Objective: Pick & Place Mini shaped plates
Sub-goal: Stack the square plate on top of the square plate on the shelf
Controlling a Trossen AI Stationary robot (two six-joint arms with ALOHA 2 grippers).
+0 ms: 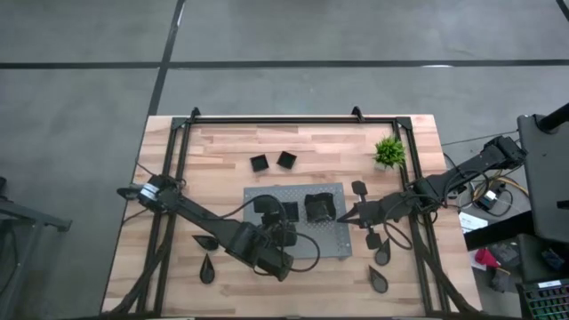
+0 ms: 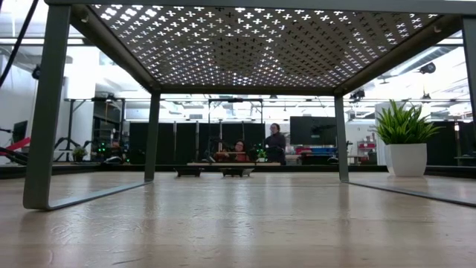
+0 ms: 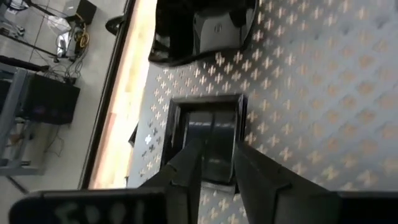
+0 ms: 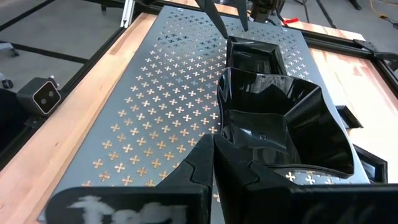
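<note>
- Left gripper (image 1: 286,233) over the grey perforated board (image 1: 267,197), fingers (image 3: 186,171) parted either side of a small black square plate's rim; plate lying flat on the board, near rim between the fingertips, contact not clear.
- Right gripper (image 1: 342,214) at the board's right edge, fingers (image 4: 202,165) closed together, tips beside the rim of the wavy-edged black plate (image 1: 319,207); no plate lifted, a grip on the rim not confirmable.
- Wavy-edged plate (image 4: 280,124) resting on the board, another black plate (image 4: 252,59) just behind it in the right wrist view.
- Two square plates (image 1: 272,162) side by side on the wooden table (image 1: 222,151) beyond the board.
- Teardrop plates: two (image 1: 207,253) at the front left of the table, two (image 1: 380,258) at the right, beside the right arm.
- Small green potted plant (image 1: 388,152) at the back right corner.
- Low view: board's underside overhead, plant (image 2: 405,141) at right, a person (image 2: 276,143) far off in the room.
</note>
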